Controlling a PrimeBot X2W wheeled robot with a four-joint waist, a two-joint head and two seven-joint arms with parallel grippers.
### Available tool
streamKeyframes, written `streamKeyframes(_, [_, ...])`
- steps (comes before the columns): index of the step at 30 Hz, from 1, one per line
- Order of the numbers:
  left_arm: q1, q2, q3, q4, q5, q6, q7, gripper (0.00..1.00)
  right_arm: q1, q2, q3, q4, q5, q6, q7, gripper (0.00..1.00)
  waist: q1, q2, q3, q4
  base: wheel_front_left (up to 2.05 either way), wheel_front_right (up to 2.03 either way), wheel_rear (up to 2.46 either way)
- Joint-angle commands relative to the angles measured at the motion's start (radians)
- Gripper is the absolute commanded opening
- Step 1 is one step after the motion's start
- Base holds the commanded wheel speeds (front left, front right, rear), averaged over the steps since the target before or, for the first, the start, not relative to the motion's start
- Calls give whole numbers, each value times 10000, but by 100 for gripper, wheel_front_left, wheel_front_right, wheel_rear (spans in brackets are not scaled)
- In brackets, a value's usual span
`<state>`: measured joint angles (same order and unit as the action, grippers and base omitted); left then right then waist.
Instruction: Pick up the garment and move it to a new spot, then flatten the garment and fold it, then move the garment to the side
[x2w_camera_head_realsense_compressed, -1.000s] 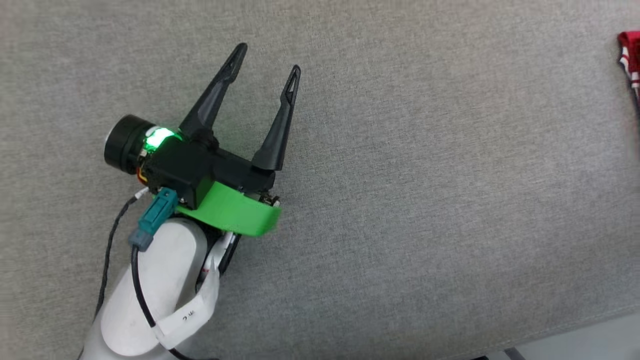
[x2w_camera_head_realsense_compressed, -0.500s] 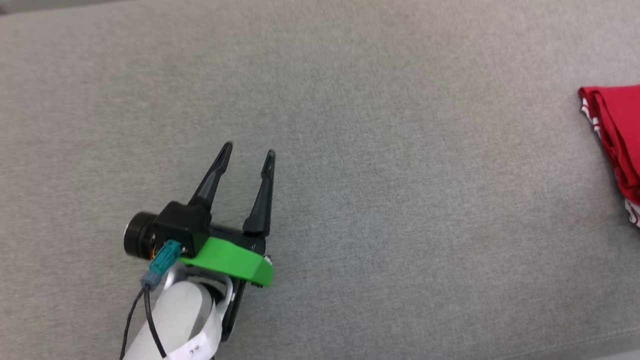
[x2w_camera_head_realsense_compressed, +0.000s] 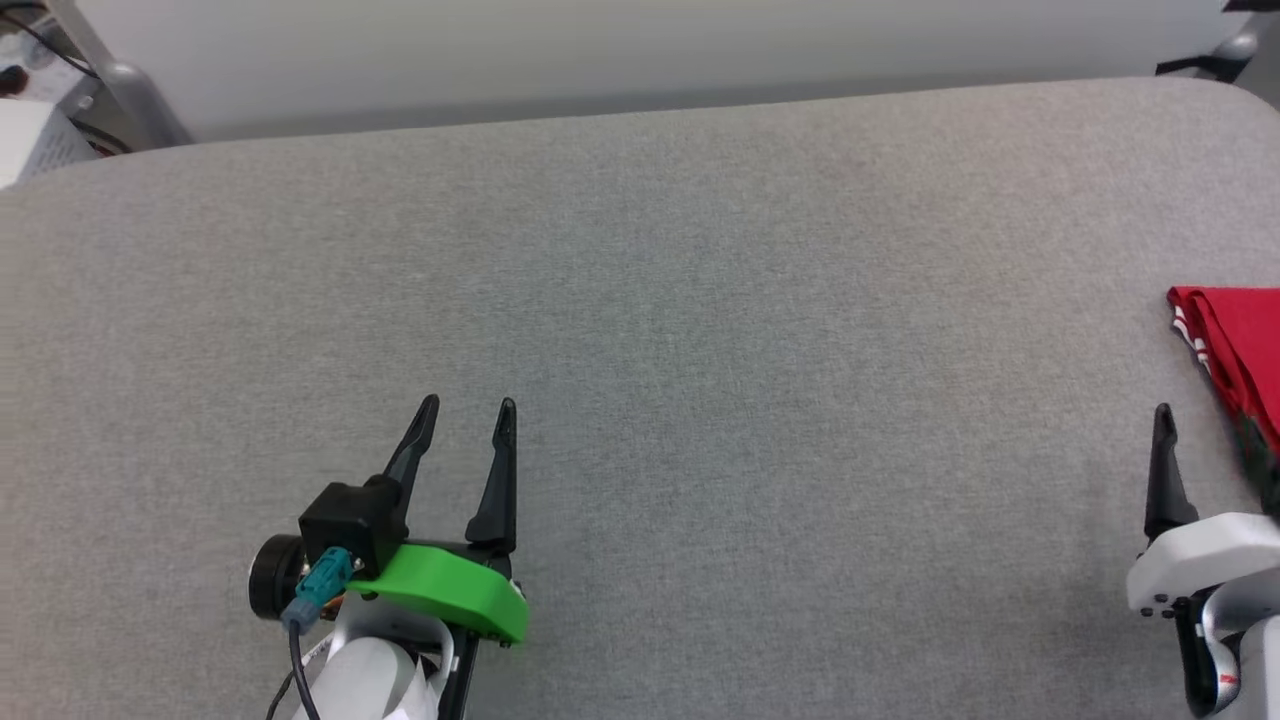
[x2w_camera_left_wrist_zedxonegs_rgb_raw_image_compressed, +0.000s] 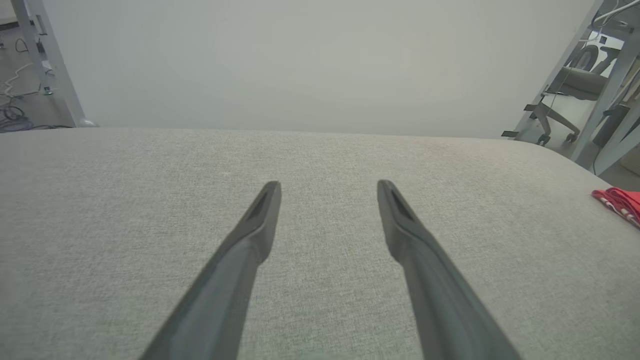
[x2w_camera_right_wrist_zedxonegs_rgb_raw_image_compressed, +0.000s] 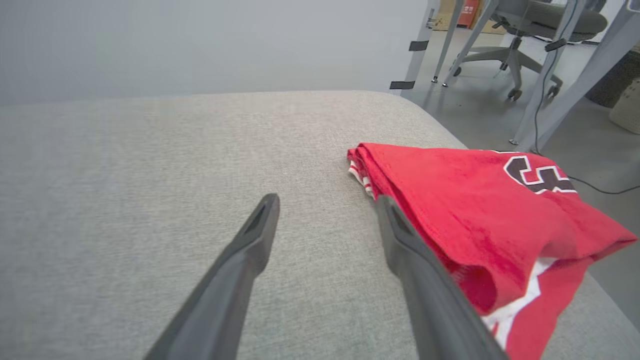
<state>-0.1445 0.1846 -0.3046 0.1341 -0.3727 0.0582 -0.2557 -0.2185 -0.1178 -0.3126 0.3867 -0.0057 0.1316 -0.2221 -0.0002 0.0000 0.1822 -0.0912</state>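
folded red garment, cushion's right edge

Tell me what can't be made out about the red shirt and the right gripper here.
- Head view: the garment is cut off by the right edge past a folded corner.
- Right wrist view: the numerals are partly folded out of sight, so they are unreadable.
- Head view: of the right gripper, one finger is clear; the other is lost near the right edge.
- Left wrist view: the garment is a small sliver at the right edge, with no detail.

Grey fabric surface, office chair, pale wall
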Motion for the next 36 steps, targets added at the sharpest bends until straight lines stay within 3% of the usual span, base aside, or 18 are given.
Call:
streamKeyframes(1, [141,-56,86,108,-104,22,-51,100,320,128,125,-451,22,-9,141,100,2,0,-540,524,0,0,0])
streamKeyframes(10, [567,-105,711,517,5,64,-58,100,2167,609,1385,-3634,695,-9,1053,100,2,0,-1243,989,0,0,0])
streamKeyframes(18, [944,-115,927,547,299,-117,-59,100,3473,669,2010,-5625,901,-9,1765,100,2,0,-1650,1133,0,0,0])
streamKeyframes(25, [1063,-171,1034,595,432,-189,-60,100,4226,673,2214,-6594,1099,-9,2185,100,2,0,-1821,1042,0,0,0])
streamKeyframes(36, [1134,-215,1027,674,561,-279,-60,100,4284,675,2431,-6875,1297,-9,2289,100,2,0,-1836,985,0,0,0])
